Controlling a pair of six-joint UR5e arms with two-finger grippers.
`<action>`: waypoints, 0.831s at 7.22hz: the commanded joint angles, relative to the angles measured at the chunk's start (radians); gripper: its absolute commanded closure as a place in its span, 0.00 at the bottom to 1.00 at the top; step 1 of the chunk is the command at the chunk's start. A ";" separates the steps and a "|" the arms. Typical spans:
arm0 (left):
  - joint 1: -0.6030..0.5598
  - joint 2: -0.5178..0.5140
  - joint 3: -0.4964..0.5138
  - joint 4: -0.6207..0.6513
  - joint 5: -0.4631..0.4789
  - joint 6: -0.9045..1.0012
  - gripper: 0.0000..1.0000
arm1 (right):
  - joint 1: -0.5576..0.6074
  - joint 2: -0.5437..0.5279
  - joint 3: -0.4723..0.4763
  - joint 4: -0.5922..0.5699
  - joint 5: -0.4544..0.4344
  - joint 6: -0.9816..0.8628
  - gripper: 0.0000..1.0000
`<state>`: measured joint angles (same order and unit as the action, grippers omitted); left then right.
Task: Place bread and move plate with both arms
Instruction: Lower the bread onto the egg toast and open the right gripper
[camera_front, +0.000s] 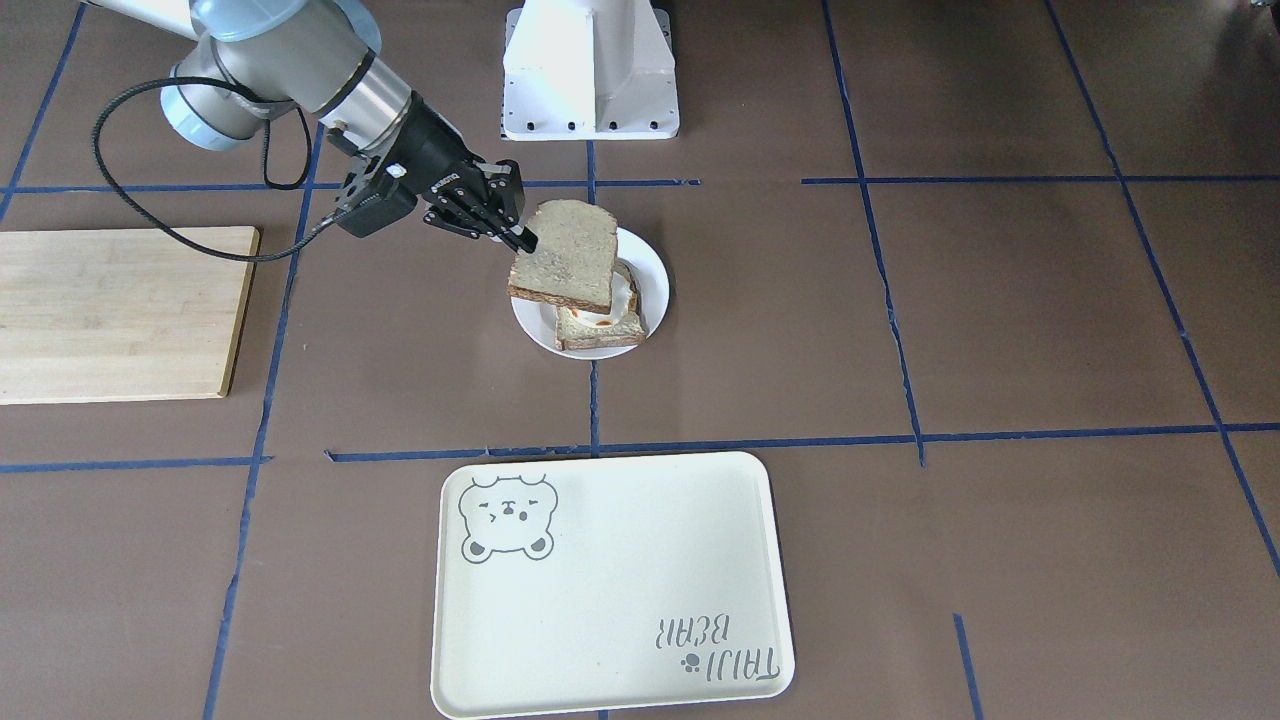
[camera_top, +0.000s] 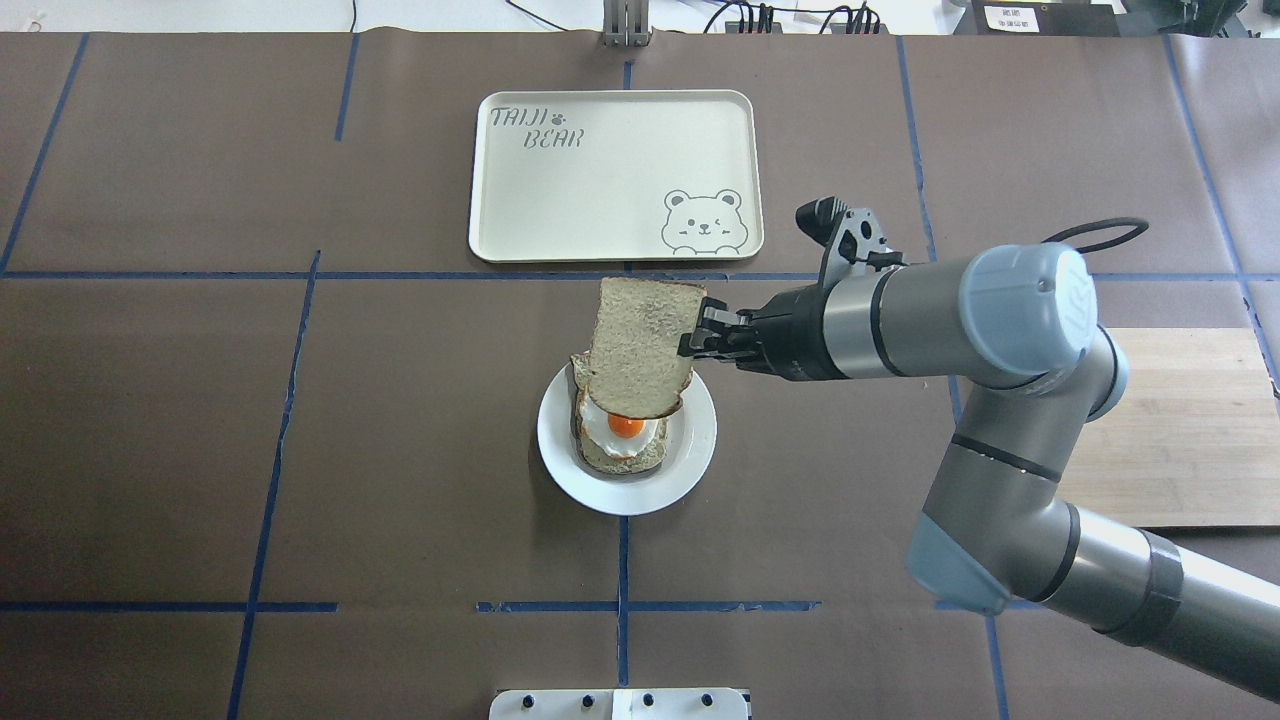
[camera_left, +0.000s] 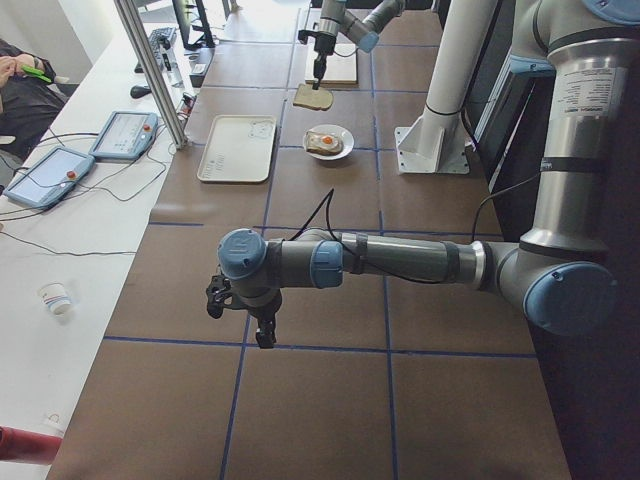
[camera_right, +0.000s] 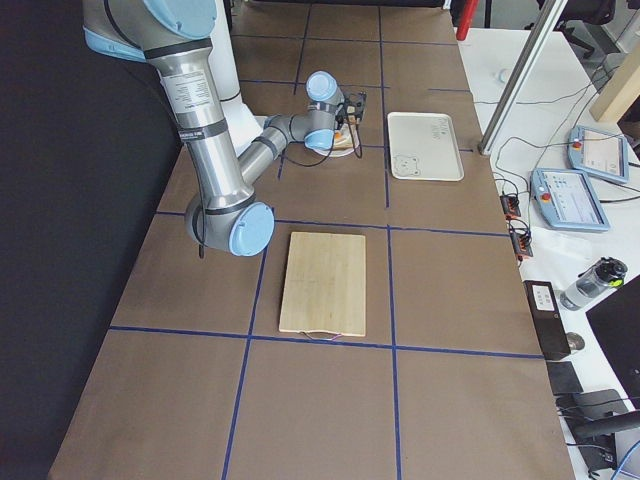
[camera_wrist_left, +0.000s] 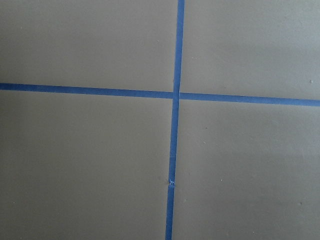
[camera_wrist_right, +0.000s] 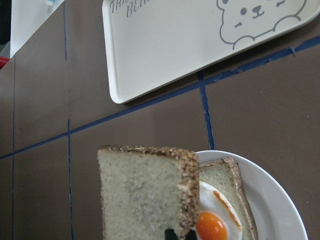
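My right gripper (camera_top: 695, 335) is shut on one edge of the bread (camera_top: 640, 345), a plain slice with a dark crust. It holds the slice tilted in the air above the plate (camera_top: 560, 450). On the small white plate lies another slice topped with a fried egg (camera_top: 620, 435). In the front-facing view the gripper (camera_front: 515, 235) holds the bread (camera_front: 565, 255) over the plate (camera_front: 655, 275). The right wrist view shows the bread (camera_wrist_right: 142, 195) close above the plate (camera_wrist_right: 280, 200). My left gripper (camera_left: 262, 335) shows only in the exterior left view, far from the plate. I cannot tell whether it is open or shut.
A cream tray with a bear drawing (camera_top: 600, 190) lies beyond the plate. A wooden cutting board (camera_top: 1180, 420) lies on my right. The white pedestal base (camera_front: 590, 70) stands behind the plate. The left wrist view shows only brown table with blue tape lines (camera_wrist_left: 175, 95).
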<state>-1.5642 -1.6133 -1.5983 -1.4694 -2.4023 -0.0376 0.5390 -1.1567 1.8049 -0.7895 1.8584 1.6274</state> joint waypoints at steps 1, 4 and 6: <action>0.001 0.000 0.000 0.000 0.000 -0.002 0.00 | -0.046 0.042 -0.099 0.033 -0.030 -0.003 1.00; 0.001 0.000 0.000 0.000 0.000 -0.002 0.00 | -0.074 0.048 -0.163 0.038 -0.034 -0.044 1.00; 0.001 0.000 0.000 0.000 0.000 -0.002 0.00 | -0.076 0.048 -0.176 0.038 -0.031 -0.060 0.99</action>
<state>-1.5631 -1.6137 -1.5984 -1.4696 -2.4022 -0.0399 0.4651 -1.1088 1.6357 -0.7515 1.8247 1.5763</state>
